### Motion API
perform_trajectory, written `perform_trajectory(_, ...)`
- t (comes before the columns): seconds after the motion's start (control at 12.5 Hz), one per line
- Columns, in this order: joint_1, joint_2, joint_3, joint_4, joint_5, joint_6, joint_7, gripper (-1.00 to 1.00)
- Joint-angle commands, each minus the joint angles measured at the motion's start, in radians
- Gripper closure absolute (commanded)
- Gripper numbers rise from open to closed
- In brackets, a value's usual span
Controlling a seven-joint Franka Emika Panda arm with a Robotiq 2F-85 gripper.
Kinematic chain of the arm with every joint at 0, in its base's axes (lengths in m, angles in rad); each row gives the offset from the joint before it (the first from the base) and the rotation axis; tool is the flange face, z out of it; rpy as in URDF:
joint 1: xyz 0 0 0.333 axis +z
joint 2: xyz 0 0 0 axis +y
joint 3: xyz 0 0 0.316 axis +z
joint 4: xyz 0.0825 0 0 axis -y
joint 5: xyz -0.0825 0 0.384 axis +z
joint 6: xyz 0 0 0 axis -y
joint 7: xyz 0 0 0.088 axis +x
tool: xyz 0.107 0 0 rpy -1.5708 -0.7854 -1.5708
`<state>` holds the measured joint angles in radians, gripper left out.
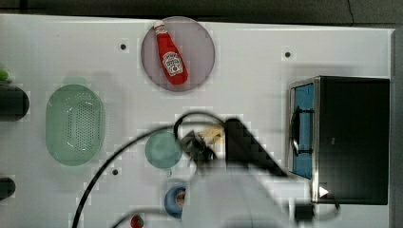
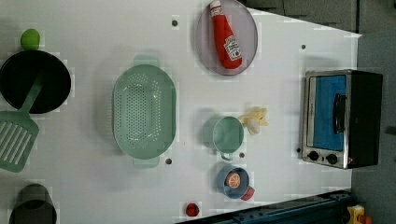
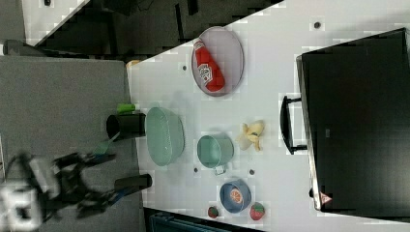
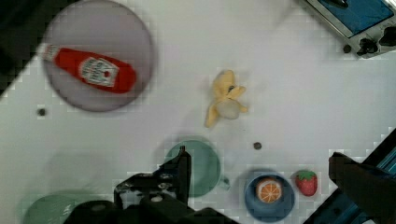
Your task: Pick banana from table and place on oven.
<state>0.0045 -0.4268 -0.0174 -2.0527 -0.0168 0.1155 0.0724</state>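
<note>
the gripper point(image 4: 261, 170) is released, holding nothing. the banana point(image 4: 225, 98) lies on the table point(image 4: 289, 84) beyond its fingers point(image 4: 180, 165), apart from the oven point(image 2: 341, 119). ketchup point(image 2: 225, 35) on plate point(image 2: 247, 44); orange slice point(image 4: 269, 190) in blue bowl point(image 4: 254, 205); green cup point(image 4: 205, 163) empty.

In the top view the blurred white robot arm point(image 1: 237, 199) covers much of the small pale yellow banana point(image 1: 212, 134) and part of the blue bowl point(image 1: 174, 200); the wrist view's frame cuts off the silver toaster oven point(image 4: 359, 23).
</note>
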Motion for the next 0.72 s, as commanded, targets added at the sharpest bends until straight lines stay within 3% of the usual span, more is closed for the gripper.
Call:
perform_trajectory(0.08,-0.026,0.184,-0.004,-0.087,0.003,0.095,0.024,-1.00)
perform_trajectory(0.72,-0.026,0.499,-0.006,-0.206,0.003,0.542,0.024,-1.00)
